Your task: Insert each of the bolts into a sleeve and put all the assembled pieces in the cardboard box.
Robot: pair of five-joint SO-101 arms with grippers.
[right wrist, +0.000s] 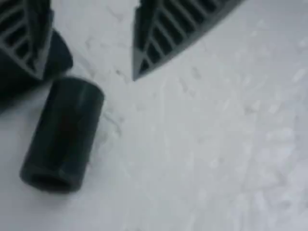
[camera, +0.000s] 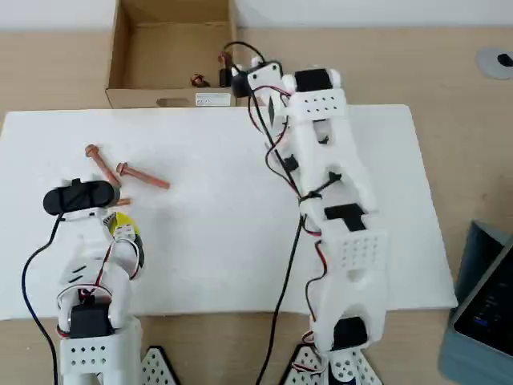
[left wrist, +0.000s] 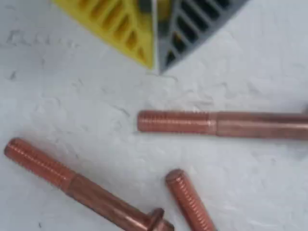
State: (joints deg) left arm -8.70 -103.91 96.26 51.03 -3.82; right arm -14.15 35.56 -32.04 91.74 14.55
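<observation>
Coppery metal bolts [left wrist: 221, 123], matt black plastic sleeves [right wrist: 62, 135], cardboard box [camera: 171, 56]

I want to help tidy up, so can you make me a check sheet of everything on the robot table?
Surface: white mat on a wooden table.
Job's things: three bolts lie loose on the mat. Two black sleeves lie on their sides on the mat. The cardboard box at the far edge has a few small pieces inside.
Clutter: nothing seen.
Grippers: left gripper is shut and empty, close to the bolts. Right gripper is open, just above the sleeves.
Cables: black and red wires run along the right arm. A black cable loops beside the left arm.
Surroundings: dark device at the table's edge, grey disc on the wood.
</observation>
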